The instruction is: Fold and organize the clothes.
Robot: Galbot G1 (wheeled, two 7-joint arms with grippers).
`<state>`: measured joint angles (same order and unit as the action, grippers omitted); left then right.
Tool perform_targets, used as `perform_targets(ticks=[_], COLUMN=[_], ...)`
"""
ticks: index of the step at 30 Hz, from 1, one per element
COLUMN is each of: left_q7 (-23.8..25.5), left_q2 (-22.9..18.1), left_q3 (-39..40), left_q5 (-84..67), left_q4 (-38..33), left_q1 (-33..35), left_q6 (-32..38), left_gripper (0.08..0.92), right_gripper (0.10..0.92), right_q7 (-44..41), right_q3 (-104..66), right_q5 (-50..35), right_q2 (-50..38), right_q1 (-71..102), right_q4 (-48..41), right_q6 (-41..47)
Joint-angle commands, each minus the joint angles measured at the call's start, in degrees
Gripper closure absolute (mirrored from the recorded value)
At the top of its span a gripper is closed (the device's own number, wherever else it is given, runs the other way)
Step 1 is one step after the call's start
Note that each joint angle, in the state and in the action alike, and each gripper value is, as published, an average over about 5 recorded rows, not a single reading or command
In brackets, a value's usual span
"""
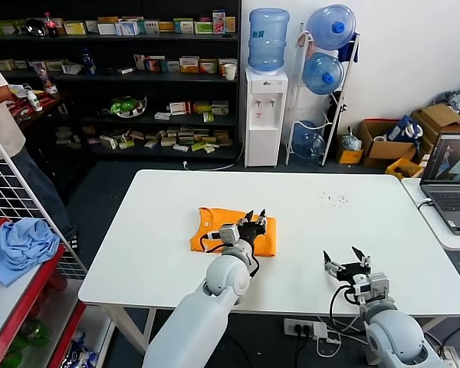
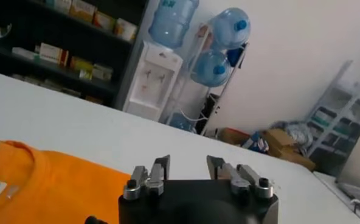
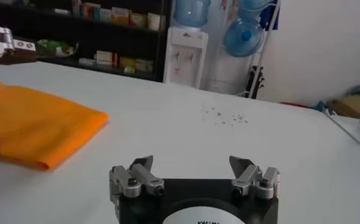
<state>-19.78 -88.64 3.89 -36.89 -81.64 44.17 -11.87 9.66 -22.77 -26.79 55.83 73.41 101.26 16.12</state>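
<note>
The orange T-shirt (image 1: 215,230) lies folded into a small rectangle on the white table (image 1: 307,207), its collar and white label toward the left. My left gripper (image 1: 256,216) hovers over the shirt's right edge, jaws open with nothing between them. In the left wrist view the left gripper (image 2: 188,164) stands open above the bare tabletop, the orange shirt (image 2: 52,189) lying beside it. My right gripper (image 1: 345,257) rests open near the table's front right, well clear of the shirt. In the right wrist view the right gripper (image 3: 192,163) is open and empty, the folded shirt (image 3: 37,128) off to one side.
A laptop (image 1: 452,180) sits on a side table at the right. A red rack (image 1: 31,284) at the left holds a light blue cloth (image 1: 19,245). A person (image 1: 4,123) stands at the far left. Small specks (image 1: 337,199) dot the table's far right.
</note>
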Motion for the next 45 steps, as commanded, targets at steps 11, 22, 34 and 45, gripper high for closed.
perform_targets(ticks=[11,22,34,45], left_q7=[12.7,13.8,16.0,15.9], left_q2=[25.8,21.3,17.4,17.3], left_q3=[-13.7,-23.8,-29.2,-29.1], left_q5=[18.5,29.5,35.8,35.8], left_q4=[-12.9,-9.1,-8.7,-9.5], left_q1=[22.1,25.6,26.4,27.1], left_q6=[18.5,18.5,18.9,18.7], left_gripper=[0.202,0.177,0.177,0.177], right_gripper=[0.203,0.203,0.203,0.203], right_q7=[-11.4,-15.4,-19.5,-19.6], right_q3=[-9.6,-14.8,-19.1,-19.4], right_q5=[13.3,17.6,18.7,19.5], right_q2=[12.1,18.8,23.2,23.7], right_q1=[2.4,1.2,2.4,2.7], right_q4=[1.7,1.2,3.9,3.9], right_q6=[-4.7,-7.8,-8.0,-8.6])
